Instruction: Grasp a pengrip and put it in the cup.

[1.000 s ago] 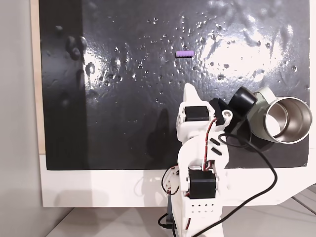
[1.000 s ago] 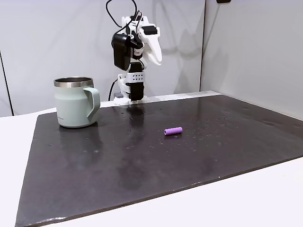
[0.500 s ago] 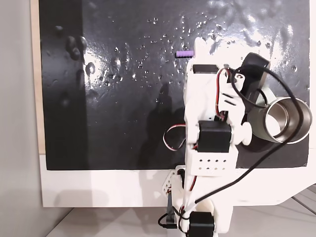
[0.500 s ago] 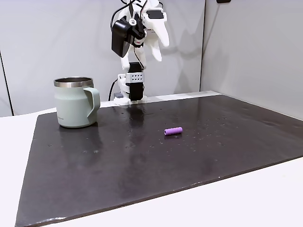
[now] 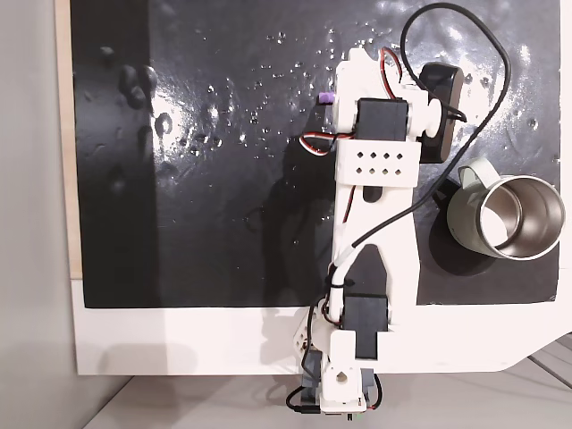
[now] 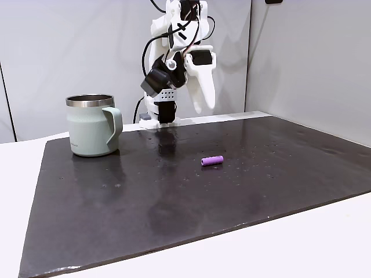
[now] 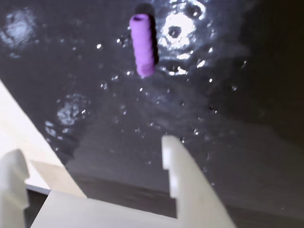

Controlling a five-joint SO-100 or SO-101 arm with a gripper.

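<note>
While the arm was folded back near its base 1 s ago, it has since swung forward and tipped down, so the end effector [image 6: 204, 107] now hangs over the black mat [image 6: 174, 191], above and behind the pengrip [image 6: 212, 160] in a fixed view. Pengrip has not moved: it lies on its side on the mat, untouched, mid-surface. From above in a fixed view, the pengrip [image 5: 326, 96] shows just at the left edge of the arm's white housing, which now covers most of it. Wrist view has the pengrip [image 7: 144, 45] ahead of the end effector [image 7: 90, 159], fingers spread with nothing between them, well clear of the mat.

Cup [image 6: 93, 125] sits upright at the left of the mat in a fixed view, well apart from the pengrip; in the top-down fixed view the cup [image 5: 505, 218] is at right, steel interior bare.

Judgement: approach phase, reach mostly lined up. Remaining: descend, straddle the pengrip, close, carry to cup. Small soft tube on a slick mat could roll if nudged.
</note>
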